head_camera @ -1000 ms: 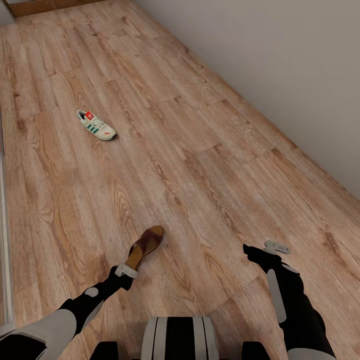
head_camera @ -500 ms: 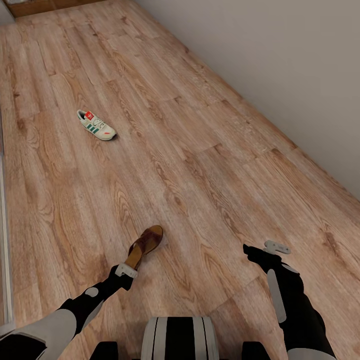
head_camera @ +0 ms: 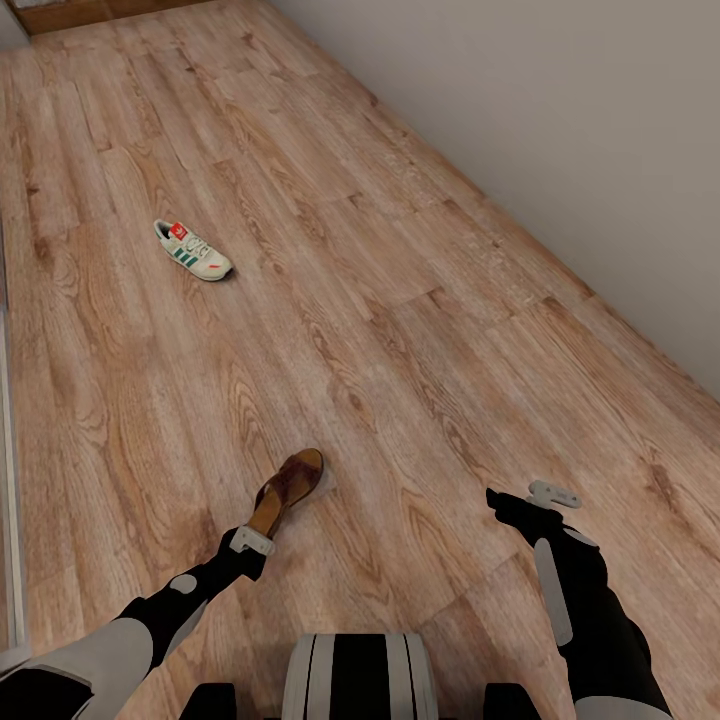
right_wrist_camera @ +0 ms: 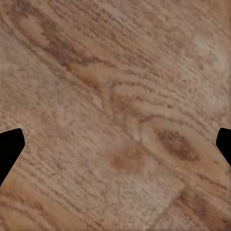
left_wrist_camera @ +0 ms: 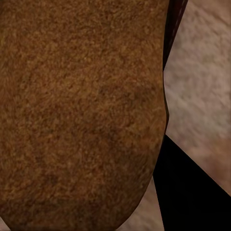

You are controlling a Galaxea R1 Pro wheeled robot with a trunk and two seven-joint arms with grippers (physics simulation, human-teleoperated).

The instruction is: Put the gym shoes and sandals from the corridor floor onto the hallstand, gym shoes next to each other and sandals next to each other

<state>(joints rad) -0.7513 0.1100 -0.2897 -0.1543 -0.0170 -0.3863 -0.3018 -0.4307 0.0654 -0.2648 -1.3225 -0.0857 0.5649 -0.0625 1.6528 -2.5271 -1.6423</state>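
One brown sandal [head_camera: 288,487] lies toe-away on the corridor floor [head_camera: 400,300], just ahead of my base. My left gripper [head_camera: 255,535] sits at its heel end and is shut on it. In the left wrist view the tan footbed [left_wrist_camera: 82,110] is pressed close, with one dark finger [left_wrist_camera: 192,192] beside it. A white gym shoe [head_camera: 193,250] with green stripes and a red tongue rests farther off to the left. Low over bare planks [right_wrist_camera: 115,96] to the right, my right gripper [head_camera: 512,505] is open and holds nothing. The second sandal, second gym shoe and hallstand are out of view.
A plain pale wall [head_camera: 560,120] runs diagonally along the right side of the floor. A thin pale grey edge [head_camera: 8,420] runs down the far left of the head view. Wide open planks stretch between the sandal and the gym shoe.
The sandal's toe end has shifted very slightly upward in the head view. The arms and the gym shoe have stayed in place.
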